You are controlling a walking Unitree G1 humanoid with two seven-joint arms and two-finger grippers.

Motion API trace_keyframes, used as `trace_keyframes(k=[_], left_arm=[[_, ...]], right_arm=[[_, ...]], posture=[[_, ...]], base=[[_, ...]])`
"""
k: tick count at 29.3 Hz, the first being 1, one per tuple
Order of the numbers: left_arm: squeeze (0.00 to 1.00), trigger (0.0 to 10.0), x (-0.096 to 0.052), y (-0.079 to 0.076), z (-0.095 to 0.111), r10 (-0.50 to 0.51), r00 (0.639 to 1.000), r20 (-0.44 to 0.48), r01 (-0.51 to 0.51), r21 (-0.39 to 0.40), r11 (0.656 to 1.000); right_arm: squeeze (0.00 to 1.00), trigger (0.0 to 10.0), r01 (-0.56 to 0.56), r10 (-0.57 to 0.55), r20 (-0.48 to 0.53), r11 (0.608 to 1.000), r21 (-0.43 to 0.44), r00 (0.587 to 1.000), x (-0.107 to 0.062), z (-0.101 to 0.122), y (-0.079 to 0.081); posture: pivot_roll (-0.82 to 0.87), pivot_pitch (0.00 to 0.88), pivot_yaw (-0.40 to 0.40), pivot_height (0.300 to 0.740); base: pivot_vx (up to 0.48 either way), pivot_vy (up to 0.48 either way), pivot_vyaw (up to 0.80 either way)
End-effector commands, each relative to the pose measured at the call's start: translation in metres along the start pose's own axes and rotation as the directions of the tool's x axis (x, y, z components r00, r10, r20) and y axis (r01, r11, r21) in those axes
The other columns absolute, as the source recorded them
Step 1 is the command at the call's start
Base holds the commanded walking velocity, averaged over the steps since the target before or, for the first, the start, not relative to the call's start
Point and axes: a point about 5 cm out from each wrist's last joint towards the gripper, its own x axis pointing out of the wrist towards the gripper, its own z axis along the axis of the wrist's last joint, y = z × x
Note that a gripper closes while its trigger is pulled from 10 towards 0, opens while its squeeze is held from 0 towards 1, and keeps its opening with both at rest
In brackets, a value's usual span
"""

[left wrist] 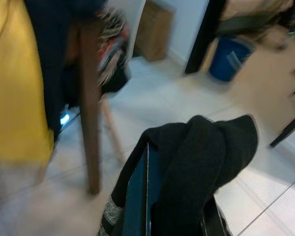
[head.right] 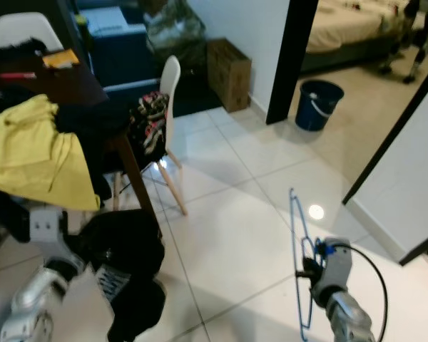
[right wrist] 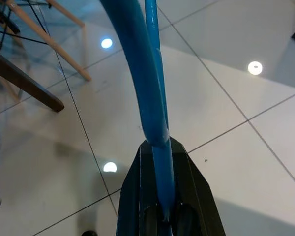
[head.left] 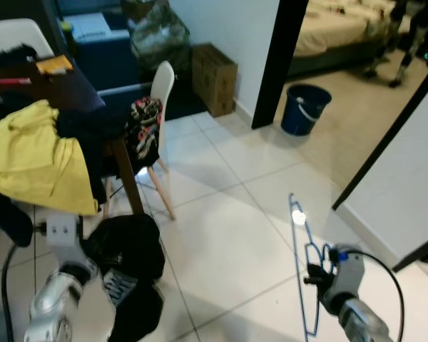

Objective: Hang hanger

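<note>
1. Pale tiled floor (head.left: 228, 249) underfoot, glossy, with a bright ceiling-light glint near the hanger.
2. Dark counter (head.left: 64, 92) at left, heaped with a yellow garment (head.left: 32, 160) and dark clothes; white chair (head.left: 160, 89) just beside it, patterned cloth (head.left: 144, 128) draped over the seat.
3. Cardboard box (head.left: 214, 75) against the white wall behind the chair; dark doorframe (head.left: 279, 60) next to it, opening onto a beige-floored room with a blue bucket (head.left: 303, 107) and a bed (head.left: 339, 28).
4. White wall panel (head.left: 403, 192) with dark edging close on the right, narrowing the passage there.
5. Open tile between chair legs and that panel, running toward the doorway.
6. Blue wire hanger (head.left: 303, 263) low at right, standing roughly upright above the floor, gripped in the right gripper (right wrist: 162, 196); jaws clenched on its wire.
7. Left gripper (left wrist: 177, 216) low at left, beside the counter leg, carrying a black garment (left wrist: 196, 162) draped over its fingers; jaws hidden under the cloth, cannot tell their state.
</note>
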Motion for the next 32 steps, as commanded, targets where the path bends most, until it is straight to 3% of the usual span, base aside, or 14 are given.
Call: trace_keyframes(k=[1, 2, 5, 7, 8, 10, 13, 15, 16, 17, 19, 21, 24, 32], left_arm=[[0.0, 10.0, 0.007, -0.013, 0.021, -0.107, 0.992, 0.065, 0.108, -0.019, 0.994], [0.0, 10.0, 0.007, -0.013, 0.021, -0.107, 0.992, 0.065, 0.108, -0.019, 0.994], [0.0, 10.0, 0.027, -0.046, 0.102, -0.373, 0.877, 0.303, 0.394, -0.01, 0.919], [0.0, 10.0, 0.027, -0.046, 0.102, -0.373, 0.877, 0.303, 0.394, -0.01, 0.919], [0.0, 10.0, 0.032, -0.049, 0.127, -0.408, 0.837, 0.365, 0.433, 0.015, 0.901], [0.0, 10.0, 0.046, -0.031, 0.175, -0.378, 0.799, 0.467, 0.384, 0.088, 0.919], [0.0, 10.0, 0.05, -0.018, 0.196, -0.333, 0.796, 0.505, 0.325, 0.108, 0.94], [0.0, 10.0, 0.054, 0.005, 0.219, -0.247, 0.804, 0.541, 0.212, 0.129, 0.969], [0.0, 10.0, 0.054, 0.005, 0.219, -0.247, 0.804, 0.541, 0.212, 0.129, 0.969], [0.0, 10.0, 0.055, 0.021, 0.228, -0.178, 0.82, 0.545, 0.125, 0.134, 0.983], [0.0, 10.0, 0.055, 0.021, 0.228, -0.178, 0.82, 0.545, 0.125, 0.134, 0.983], [0.0, 10.0, 0.05, 0.053, 0.238, -0.035, 0.848, 0.53, -0.05, 0.146, 0.988], [0.0, 10.0, 0.043, 0.069, 0.241, 0.041, 0.852, 0.522, -0.14, 0.151, 0.979], [0.0, 10.0, 0.034, 0.079, 0.244, 0.1, 0.858, 0.505, -0.202, 0.153, 0.967]], right_arm=[[0.0, 10.0, 0.022, -0.022, -0.022, 1.0, 0.006, 1.0, -0.004, -0.004, -0.006], [0.0, 10.0, 0.022, -0.022, -0.022, 1.0, 0.006, 1.0, -0.004, -0.004, -0.006], [0.0, 10.0, 0.03, -0.029, -0.026, 0.999, 0.011, 0.999, -0.003, -0.004, -0.007], [0.0, 10.0, 0.03, -0.029, -0.026, 0.999, 0.011, 0.999, -0.003, -0.004, -0.007], [0.0, 10.0, 0.031, -0.031, -0.026, 0.999, 0.012, 0.999, -0.002, -0.004, -0.006], [0.0, 10.0, 0.031, -0.031, -0.026, 0.999, 0.012, 0.999, -0.001, -0.003, -0.005], [0.0, 10.0, 0.03, -0.03, -0.025, 0.999, 0.012, 0.999, -0.001, -0.003, -0.004], [0.0, 10.0, 0.028, -0.028, -0.023, 1.0, 0.012, 0.999, 0.0, -0.003, -0.002], [0.0, 10.0, 0.028, -0.028, -0.023, 1.0, 0.012, 0.999, 0.0, -0.003, -0.002], [0.0, 10.0, 0.02, -0.02, -0.019, 1.0, -0.001, 1.0, 0.0, -0.003, 0.0], [0.0, 10.0, 0.02, -0.02, -0.019, 1.0, -0.001, 1.0, 0.0, -0.003, 0.0], [0.0, 10.0, 0.008, -0.009, -0.009, 0.999, -0.033, 1.0, 0.001, -0.002, 0.003], [0.0, 10.0, 0.004, -0.004, -0.003, 0.999, -0.041, 1.0, 0.001, -0.003, 0.004], [0.0, 10.0, -0.004, 0.004, -0.006, 0.999, -0.044, 1.0, 0.0, -0.005, 0.005]], posture=[[0.04, 0.121, 0.015, 0.74], [0.04, 0.121, 0.015, 0.74], [0.04, 0.116, 0.013, 0.74], [0.04, 0.116, 0.013, 0.74], [0.03, 0.114, 0.016, 0.74], [0.03, 0.112, 0.02, 0.74], [0.03, 0.111, 0.026, 0.74], [0.03, 0.105, 0.029, 0.74], [0.03, 0.105, 0.029, 0.74], [0.03, 0.103, 0.032, 0.74], [0.03, 0.103, 0.032, 0.74], [0.03, 0.1, 0.035, 0.74], [0.03, 0.101, 0.038, 0.74], [0.04, 0.084, 0.033, 0.74]], base=[[0.401, 0.0, 0.0], [0.401, 0.0, 0.0], [0.404, 0.0, 0.0], [0.405, 0.0, 0.0], [0.405, 0.0, 0.0], [0.409, 0.0, 0.0], [0.415, 0.0, 0.0], [0.416, 0.0, 0.0], [0.416, 0.0, 0.0], [0.42, 0.0, 0.0], [0.42, 0.0, 0.0], [0.409, 0.0, 0.78], [0.406, 0.0, 0.79], [0.405, 0.0, 0.79]])
